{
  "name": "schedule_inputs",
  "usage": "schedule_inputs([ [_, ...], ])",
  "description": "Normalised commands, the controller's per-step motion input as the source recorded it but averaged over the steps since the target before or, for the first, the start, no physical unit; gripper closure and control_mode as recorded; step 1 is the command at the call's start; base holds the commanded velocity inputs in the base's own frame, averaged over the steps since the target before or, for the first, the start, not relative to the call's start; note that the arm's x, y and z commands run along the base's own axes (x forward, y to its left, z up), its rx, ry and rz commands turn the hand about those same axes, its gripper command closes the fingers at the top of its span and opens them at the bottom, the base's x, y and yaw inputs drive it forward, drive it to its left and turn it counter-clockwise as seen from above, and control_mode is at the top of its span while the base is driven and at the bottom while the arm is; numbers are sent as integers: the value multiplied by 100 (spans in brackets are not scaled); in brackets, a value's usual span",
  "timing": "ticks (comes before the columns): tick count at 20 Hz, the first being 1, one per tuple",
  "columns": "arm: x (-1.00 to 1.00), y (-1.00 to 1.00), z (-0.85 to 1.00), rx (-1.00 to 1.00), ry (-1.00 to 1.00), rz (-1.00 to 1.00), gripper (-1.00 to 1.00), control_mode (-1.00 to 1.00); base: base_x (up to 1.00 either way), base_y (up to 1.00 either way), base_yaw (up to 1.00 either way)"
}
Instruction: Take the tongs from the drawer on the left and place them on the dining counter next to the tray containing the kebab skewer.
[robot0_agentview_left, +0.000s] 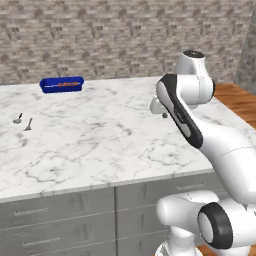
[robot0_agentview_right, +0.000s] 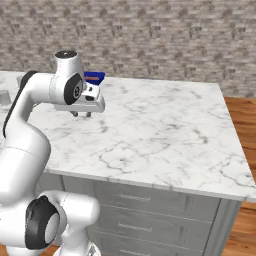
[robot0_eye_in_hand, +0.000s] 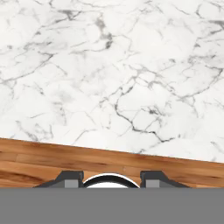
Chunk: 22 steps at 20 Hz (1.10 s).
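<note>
A home kitchen: a broad white marble tabletop (robot0_agentview_left: 100, 145) with grey veining sits on grey cabinet drawers (robot0_agentview_left: 55, 212) with slim bar handles, backed by a stone-brick wall (robot0_agentview_left: 100, 35), with wood plank flooring (robot0_agentview_right: 242, 120) beyond its right edge. A small spoon and a small fork lie near the left edge.

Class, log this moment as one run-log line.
gripper: empty, above dining counter | tray: far left | drawers: closed
</note>
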Motion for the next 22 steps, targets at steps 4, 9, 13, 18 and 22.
schedule_inputs([
  [4,-24,6,-5,0,0,0,-100,-100,0,0,0],
  [9,-52,52,-13,-2,-2,1,-100,-100,0,0,0],
  [13,-75,77,-31,-10,-9,2,-100,-100,0,0,0],
  [18,-81,96,-51,-18,-12,3,-100,-100,0,0,0],
  [22,-75,100,-56,-13,-16,1,-100,-100,0,0,0],
])
